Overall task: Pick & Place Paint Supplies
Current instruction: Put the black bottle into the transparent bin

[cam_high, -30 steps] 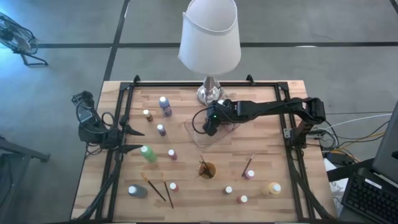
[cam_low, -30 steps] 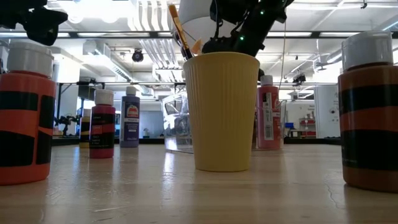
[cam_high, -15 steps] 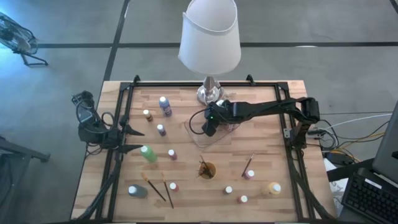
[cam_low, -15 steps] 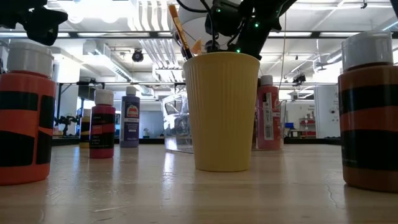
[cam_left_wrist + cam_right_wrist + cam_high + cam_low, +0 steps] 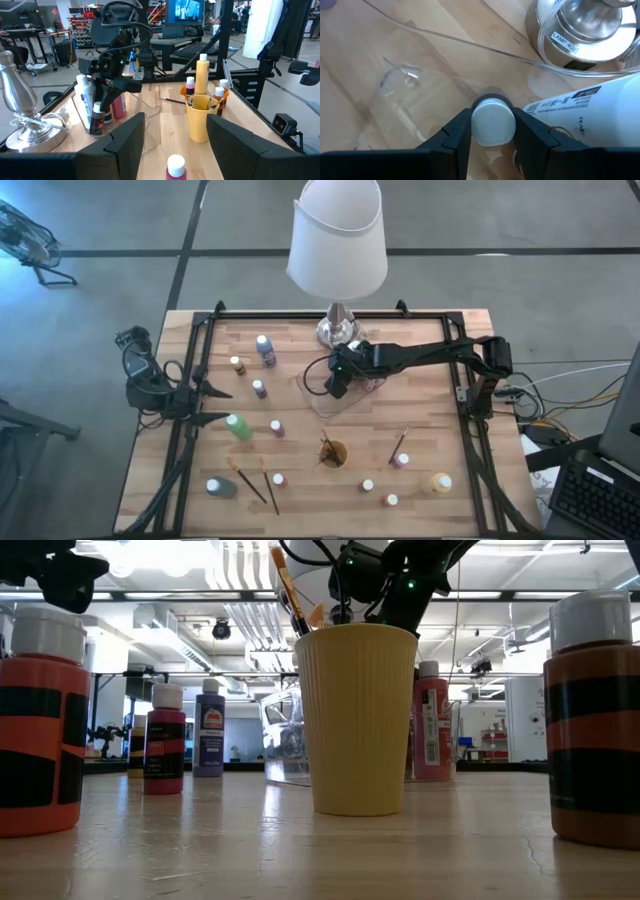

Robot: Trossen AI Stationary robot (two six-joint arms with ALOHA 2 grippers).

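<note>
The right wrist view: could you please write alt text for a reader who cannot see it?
The right claw is closed on the white cap of a small bottle, above a clear plastic tray on the wooden table. A white bottle stands beside it, near the silver lamp base.

Grey concrete floor [image 5: 100, 220] surrounds the wooden table [image 5: 430, 410]; a white-shaded lamp [image 5: 337, 235] stands there.

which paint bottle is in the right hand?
The white-capped bottle over the clear tray, clamped between the right hand's fingers; the other bottles stand free.
</note>
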